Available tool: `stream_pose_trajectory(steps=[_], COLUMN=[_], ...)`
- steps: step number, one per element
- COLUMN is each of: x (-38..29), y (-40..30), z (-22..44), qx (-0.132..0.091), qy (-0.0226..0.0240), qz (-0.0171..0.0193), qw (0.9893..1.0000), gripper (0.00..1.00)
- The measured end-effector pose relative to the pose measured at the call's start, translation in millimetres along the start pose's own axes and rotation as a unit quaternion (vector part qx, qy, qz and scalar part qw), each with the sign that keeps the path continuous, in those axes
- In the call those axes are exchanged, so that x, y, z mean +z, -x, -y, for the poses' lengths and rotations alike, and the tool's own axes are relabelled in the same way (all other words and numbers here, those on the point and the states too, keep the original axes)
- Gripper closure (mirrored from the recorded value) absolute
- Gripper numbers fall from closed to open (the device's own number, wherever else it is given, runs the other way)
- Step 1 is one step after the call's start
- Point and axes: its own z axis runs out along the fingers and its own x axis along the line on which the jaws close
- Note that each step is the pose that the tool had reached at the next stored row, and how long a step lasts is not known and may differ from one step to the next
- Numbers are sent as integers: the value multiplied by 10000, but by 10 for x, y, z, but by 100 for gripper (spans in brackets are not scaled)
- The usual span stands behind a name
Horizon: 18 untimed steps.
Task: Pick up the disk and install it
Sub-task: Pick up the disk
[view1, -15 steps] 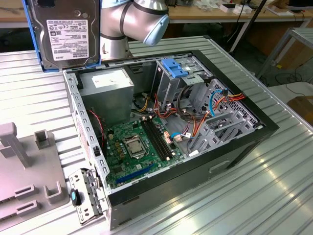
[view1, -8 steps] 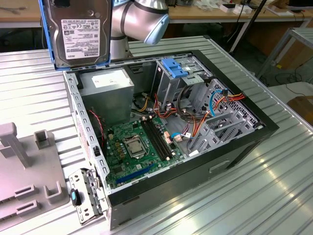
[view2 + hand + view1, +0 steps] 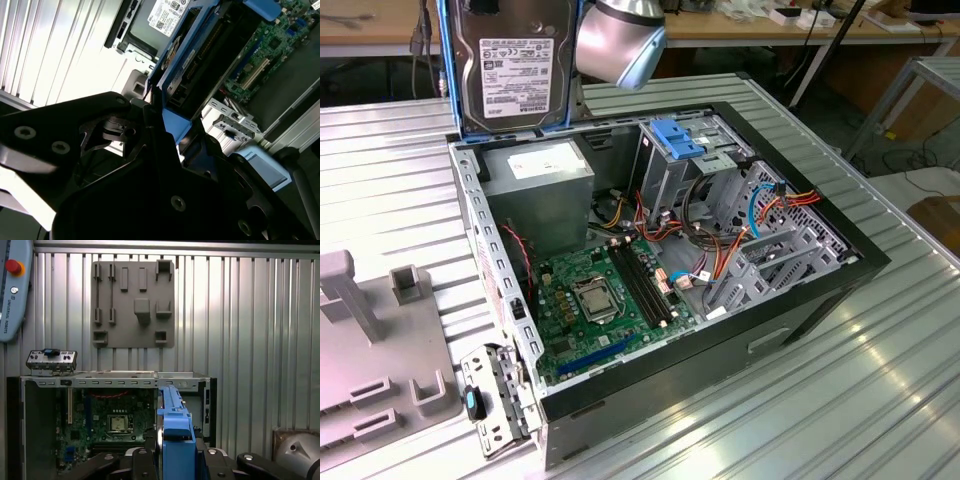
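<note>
The gripper [image 3: 175, 457] holds the disk [image 3: 515, 65] in the air. Its black fingers [image 3: 148, 464] are pinched on the blue carrier from both sides. In the exterior view the disk hangs upright at about eleven o'clock, label facing the camera. It is above the rear edge of the open computer case [image 3: 650, 385], and the arm's silver joint [image 3: 620, 40] is just beside it at twelve.

The case lies on a ribbed metal table [image 3: 820, 420] with its motherboard [image 3: 590, 310] and power supply [image 3: 540, 185] exposed. A pale blue bracket [image 3: 675, 138] sits at the case's one o'clock. A grey fixture plate [image 3: 360, 370] lies on the table at eight o'clock, and a small silver plate with a blue tab [image 3: 490, 400] leans against the case corner at seven. Wooden workbenches [image 3: 750, 25] line the room behind.
</note>
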Motion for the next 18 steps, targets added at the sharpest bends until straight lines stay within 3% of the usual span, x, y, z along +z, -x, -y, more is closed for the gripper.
stream_pose_trajectory(steps=[2, 7, 9, 13, 16, 18], x=[2, 7, 9, 14, 21, 21], y=[-1, -2, -2, -3, -3, -4], z=[61, 314, 386, 499, 620, 651], qx=[0, 2, 5, 7, 7, 6], qy=[0, 0, 0, 0, -1, -32], qz=[0, 0, 0, 0, 0, -1], qw=[10000, 10000, 10000, 10000, 10000, 10000], gripper=[63, 63, 63, 63, 63, 63])
